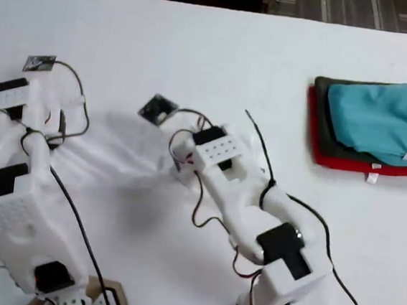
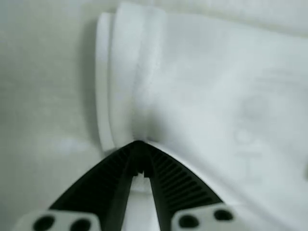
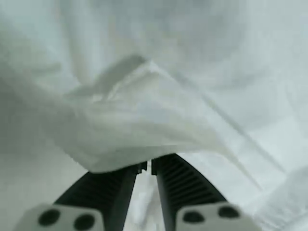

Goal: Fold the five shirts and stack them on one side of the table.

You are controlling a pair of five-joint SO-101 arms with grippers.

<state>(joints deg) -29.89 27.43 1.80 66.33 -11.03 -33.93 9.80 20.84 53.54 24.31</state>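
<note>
- Black ribbed fingers (image 2: 108, 190) of the left gripper (image 2: 139, 156), clenched tip to tip on a folded edge of the white shirt (image 2: 216, 96).
- Just past those tips, layered bands of the hem lying side by side, with smoother cloth spreading away from them.
- Black again on the right gripper (image 3: 148, 169), pinched on a raised fold of the same shirt, with cloth draped over the tips and partly hiding them.
- In the high view, both white arms bent low over the shirt, the left one at its left edge and the right one at its right edge, near the middle of the table (image 1: 199, 44).
- Between the two, pale wrinkled cloth spread on the white table, hard to tell from the surface beneath.
- Black cables (image 1: 74, 219) looping along both arms and trailing over the shirt.
- Well apart, at the table's right side, a stack of three folded shirts: the teal shirt (image 1: 384, 116) on top, a dark shirt (image 1: 322, 113) under it, a red shirt (image 1: 361, 165) at the bottom.
- Dark and red edges showing along the stack's left and near sides.
</note>
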